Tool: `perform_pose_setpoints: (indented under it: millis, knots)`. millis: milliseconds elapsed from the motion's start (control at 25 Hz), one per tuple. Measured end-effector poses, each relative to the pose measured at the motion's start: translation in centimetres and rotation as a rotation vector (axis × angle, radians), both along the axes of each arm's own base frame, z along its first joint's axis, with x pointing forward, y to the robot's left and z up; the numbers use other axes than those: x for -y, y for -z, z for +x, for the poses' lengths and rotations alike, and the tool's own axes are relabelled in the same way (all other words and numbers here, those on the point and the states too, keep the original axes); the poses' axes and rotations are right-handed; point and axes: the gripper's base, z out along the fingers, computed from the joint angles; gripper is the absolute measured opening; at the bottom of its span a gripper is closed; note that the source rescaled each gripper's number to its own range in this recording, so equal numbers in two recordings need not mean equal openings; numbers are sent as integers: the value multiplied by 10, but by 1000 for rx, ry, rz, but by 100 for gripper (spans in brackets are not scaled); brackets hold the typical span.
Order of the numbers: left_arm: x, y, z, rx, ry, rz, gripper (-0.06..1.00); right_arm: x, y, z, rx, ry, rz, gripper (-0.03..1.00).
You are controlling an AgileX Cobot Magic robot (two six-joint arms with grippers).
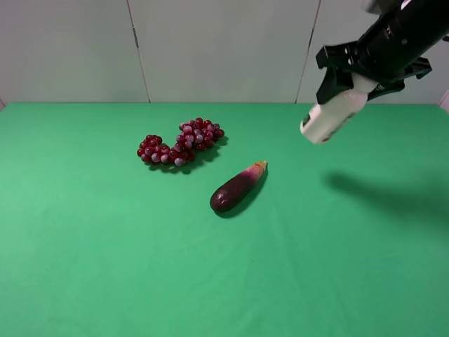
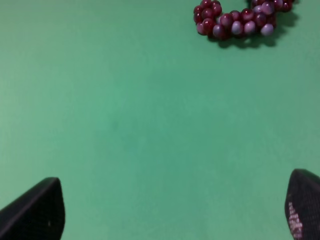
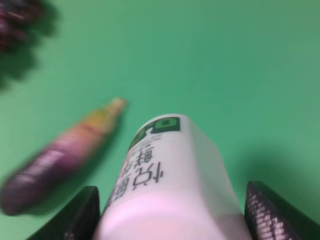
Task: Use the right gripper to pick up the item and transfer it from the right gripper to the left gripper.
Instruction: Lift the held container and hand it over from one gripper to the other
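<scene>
One bottle (image 1: pixel 330 118) held by right tool (image 1: pixel 356 86); left tool (image 2: pixel 170 210) spread; one eggplant (image 1: pixel 237 188); one grape-bunch (image 1: pixel 181 144)

This is a robot lab. A plain green surface (image 1: pixel 84 267) meets bare pale wall panels (image 1: pixel 224 49), and a right end effector (image 1: pixel 354 90) hangs over its far right corner.

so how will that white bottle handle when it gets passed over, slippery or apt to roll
The bottle looks smooth and glossy, so it may slip unless squeezed firmly. It seems rigid: the fingers shut on it leave no visible dent. Its squarish body would probably not roll far if dropped on the flat green table.
</scene>
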Motion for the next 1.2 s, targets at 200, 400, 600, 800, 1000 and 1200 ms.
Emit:
perform_pose_setpoints:
  millis: [200, 400, 600, 800, 1000, 1200]
  knots:
    - [0, 0, 0, 0, 0, 0, 73, -15, -14, -5, 38, -68, 191, 1]
    - [0, 0, 0, 0, 0, 0, 73, -26, -23, -6, 85, -142, 317, 1]
    - [0, 0, 0, 0, 0, 0, 73, -34, -31, -7, 128, -196, 419, 1]
    - [0, 0, 0, 0, 0, 0, 73, -41, -39, -8, 165, -246, 527, 1]
    - [0, 0, 0, 0, 0, 0, 73, -44, -42, -11, 161, -293, 561, 1]
    - [0, 0, 0, 0, 0, 0, 73, -46, -43, -13, 162, -321, 570, 1]
